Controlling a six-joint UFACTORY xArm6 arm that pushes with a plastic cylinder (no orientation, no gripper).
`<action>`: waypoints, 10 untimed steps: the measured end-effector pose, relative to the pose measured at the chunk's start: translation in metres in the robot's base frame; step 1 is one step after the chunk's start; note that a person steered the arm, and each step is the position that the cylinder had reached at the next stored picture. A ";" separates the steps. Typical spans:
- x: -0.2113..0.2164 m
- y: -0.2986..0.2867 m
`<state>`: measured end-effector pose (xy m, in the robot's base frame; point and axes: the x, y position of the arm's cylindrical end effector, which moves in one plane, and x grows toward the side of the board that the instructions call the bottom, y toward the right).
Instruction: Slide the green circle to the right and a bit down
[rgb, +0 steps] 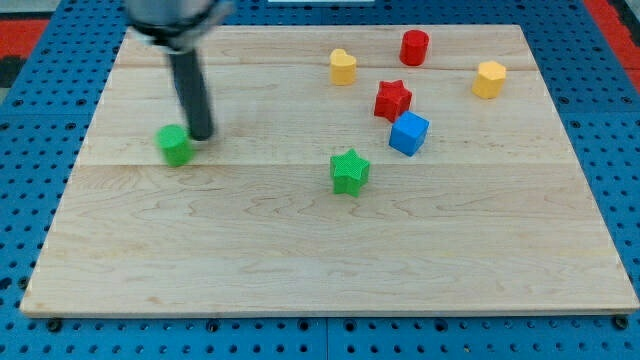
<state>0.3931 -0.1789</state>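
The green circle (174, 145) sits on the wooden board (300, 260) at the view's left. My tip (201, 136) stands just to the right of it and a little above, touching or nearly touching its right edge. The dark rod rises from there toward the view's top left. A green star (349, 171) lies near the middle of the board, well to the right of the circle.
A blue cube (408, 133) and a red star (392, 99) lie right of centre. A yellow heart (343, 67), a red cylinder (414, 47) and a yellow hexagon (489, 79) lie near the view's top right. Blue pegboard (30, 150) surrounds the board.
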 end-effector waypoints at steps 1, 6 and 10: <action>-0.003 -0.039; 0.014 -0.030; -0.012 -0.088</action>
